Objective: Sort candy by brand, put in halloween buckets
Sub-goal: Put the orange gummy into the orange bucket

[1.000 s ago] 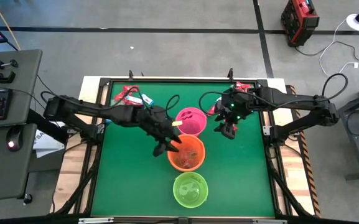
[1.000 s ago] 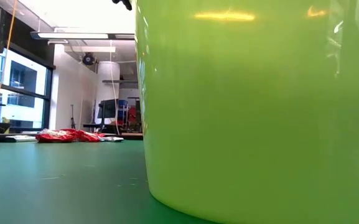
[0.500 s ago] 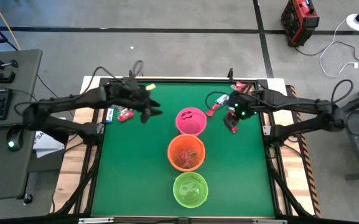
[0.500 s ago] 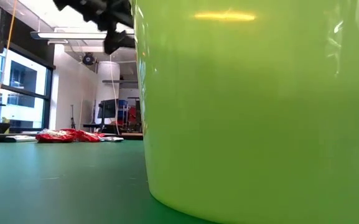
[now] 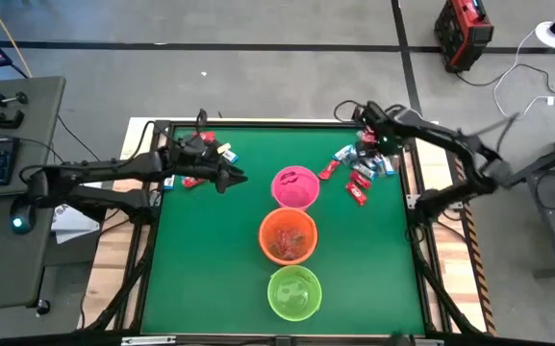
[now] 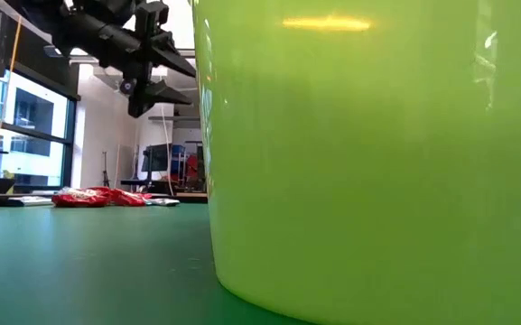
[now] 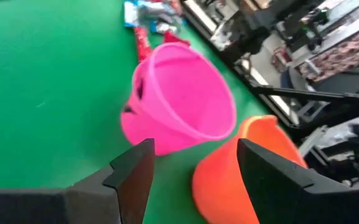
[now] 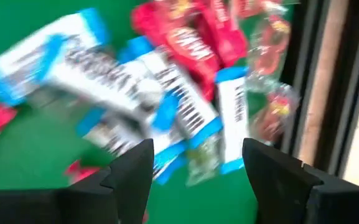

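Both grippers spread and empty, my right gripper (image 8: 191, 180) hovers over the blue-and-white wrapped candy packets (image 8: 167, 93), left gripper (image 7: 195, 180) near the round pink plastic bucket (image 7: 185, 99); next, probably drop and pinch one packet.

Two slim black jointed arms with looping black cables, each ending in two dark wedge-shaped fingers (image 7: 135, 177).

the left arm reaches from the left edge toward the table's middle, its left gripper (image 5: 231, 175) raised, fingers parted and empty. the right arm stretches to the far right corner, right gripper (image 5: 368, 135) parted and empty.
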Controlling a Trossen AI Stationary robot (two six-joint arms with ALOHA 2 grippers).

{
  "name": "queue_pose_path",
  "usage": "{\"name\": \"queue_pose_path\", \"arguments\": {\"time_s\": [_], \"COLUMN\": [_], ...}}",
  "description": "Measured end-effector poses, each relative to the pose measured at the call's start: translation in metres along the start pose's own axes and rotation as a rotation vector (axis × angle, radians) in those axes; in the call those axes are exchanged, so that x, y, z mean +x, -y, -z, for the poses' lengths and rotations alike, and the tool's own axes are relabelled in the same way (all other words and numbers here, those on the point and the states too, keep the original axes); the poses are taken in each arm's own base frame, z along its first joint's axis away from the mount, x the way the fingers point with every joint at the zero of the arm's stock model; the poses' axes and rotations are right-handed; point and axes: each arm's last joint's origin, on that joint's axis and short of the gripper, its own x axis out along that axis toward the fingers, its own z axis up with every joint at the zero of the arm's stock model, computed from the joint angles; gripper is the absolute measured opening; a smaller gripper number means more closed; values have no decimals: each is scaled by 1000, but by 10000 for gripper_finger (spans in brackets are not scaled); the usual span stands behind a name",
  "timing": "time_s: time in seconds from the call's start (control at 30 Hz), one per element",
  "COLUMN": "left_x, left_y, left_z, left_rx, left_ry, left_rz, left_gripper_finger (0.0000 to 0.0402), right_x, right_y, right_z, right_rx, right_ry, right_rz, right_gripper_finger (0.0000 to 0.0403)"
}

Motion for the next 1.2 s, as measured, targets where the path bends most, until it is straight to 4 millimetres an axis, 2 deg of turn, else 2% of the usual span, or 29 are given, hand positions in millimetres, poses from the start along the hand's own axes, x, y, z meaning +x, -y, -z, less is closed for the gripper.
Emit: {"name": "queue_pose_path", "arguments": {"time_s": [0.17,0.3,0.47,0.77,0.93,1.2], "left_x": [0,0,0,0,0,0], "left_y": [4,4,4,4,4,4], "left_z": [1,1,1,1,1,1], "left_rx": [10,7,8,17,29,61], "left_ry": [2,1,2,-1,-1,-1], "left_rz": [19,19,19,22,23,22], "left_gripper_finger": [216,216,216,216,216,216], "right_x": [26,40,55,72,82,91], "right_y": [7,-1,-2,-8,-9,-12], "right_z": [-29,-44,-53,-59,-58,-53], "right_rx": [32,58,136,263,249,196], "right_ry": [-134,-153,-157,-83,-161,-219], "right_rz": [116,202,294,426,465,514], "right_gripper_finger": [238,238,238,232,187,59]}}
